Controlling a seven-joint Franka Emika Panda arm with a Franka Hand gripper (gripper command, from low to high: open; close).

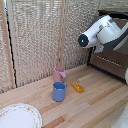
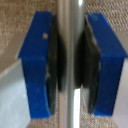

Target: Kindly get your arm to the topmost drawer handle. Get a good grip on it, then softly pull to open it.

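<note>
Jaws of the gripper stand clamped on the topmost drawer handle, its silvery bar running squarely between both blue fingers, seemingly a centred hold for pulling straight.

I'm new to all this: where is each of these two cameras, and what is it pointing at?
Exterior view: off the robot, looking down across a wooden table with a pink cup, blue cup, orange object and plate, toward a reed screen and a dark drawer unit; the white arm shows.
Wrist view: on the wrist, looking close along the hand; its blue fingers flank the silvery drawer handle.
Shared: the arm's hand end and the drawer unit's front meet both; the exterior view hides the handle behind the arm.
</note>
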